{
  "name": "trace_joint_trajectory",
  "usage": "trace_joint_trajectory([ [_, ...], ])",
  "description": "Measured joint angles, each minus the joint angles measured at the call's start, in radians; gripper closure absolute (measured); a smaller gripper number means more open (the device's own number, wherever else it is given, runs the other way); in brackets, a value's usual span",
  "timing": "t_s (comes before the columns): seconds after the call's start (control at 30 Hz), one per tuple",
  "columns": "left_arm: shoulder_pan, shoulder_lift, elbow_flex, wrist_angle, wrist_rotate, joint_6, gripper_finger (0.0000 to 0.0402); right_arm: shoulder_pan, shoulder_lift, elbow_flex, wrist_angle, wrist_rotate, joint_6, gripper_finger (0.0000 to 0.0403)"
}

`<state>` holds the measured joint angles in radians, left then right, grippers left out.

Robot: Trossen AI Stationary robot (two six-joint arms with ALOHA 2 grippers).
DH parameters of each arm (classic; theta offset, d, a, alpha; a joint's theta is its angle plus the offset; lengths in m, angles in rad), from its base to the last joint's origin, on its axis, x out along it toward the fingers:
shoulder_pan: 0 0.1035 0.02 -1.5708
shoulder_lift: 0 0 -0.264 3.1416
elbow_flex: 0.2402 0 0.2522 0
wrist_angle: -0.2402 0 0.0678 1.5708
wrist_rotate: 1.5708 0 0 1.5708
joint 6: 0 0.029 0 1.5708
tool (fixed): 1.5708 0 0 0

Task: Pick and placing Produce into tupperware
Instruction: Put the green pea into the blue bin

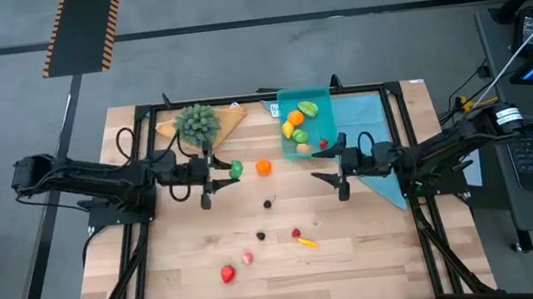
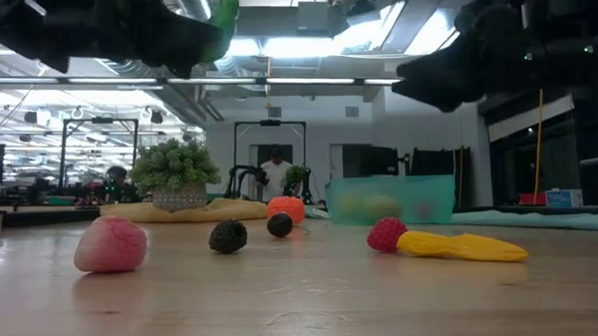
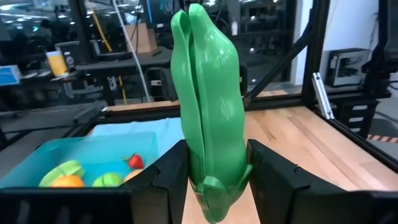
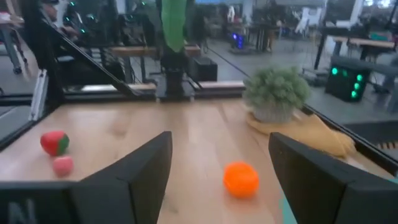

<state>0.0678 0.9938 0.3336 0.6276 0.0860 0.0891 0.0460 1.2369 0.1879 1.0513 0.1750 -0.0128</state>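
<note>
A glossy green pea pod sits between dark fingers; the tupperware is translucent teal, the cloth light blue, the round fruit bright orange

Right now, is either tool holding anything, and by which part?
The left tool grips the green pea pod at its lower end, between both fingers, the pod standing up from them. The right tool is open and holds nothing.

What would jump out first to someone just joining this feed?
The left gripper is shut on a long green pod, carried above the table near the bushy plant. Beyond it sits the teal tupperware at the far edge, already holding several pieces. The right gripper is moving, open, beside it, with an orange fruit between the arms.
</note>
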Motion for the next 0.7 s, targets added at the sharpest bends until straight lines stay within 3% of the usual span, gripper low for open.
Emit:
trace_joint_trajectory([
  [0.3,0.032,0.215,0.005,0.271,0.113,-0.005,0.0267,0.000,0.109,0.120,0.031,-0.023,-0.072,0.0134],
  [0.53,0.042,0.330,0.083,0.287,0.129,-0.002,0.0263,-0.030,0.213,0.248,0.031,-0.163,-0.041,0.0134],
  [0.7,0.042,0.384,0.141,0.287,0.170,0.026,0.0266,-0.047,0.294,0.333,0.032,-0.178,-0.046,0.0134],
])
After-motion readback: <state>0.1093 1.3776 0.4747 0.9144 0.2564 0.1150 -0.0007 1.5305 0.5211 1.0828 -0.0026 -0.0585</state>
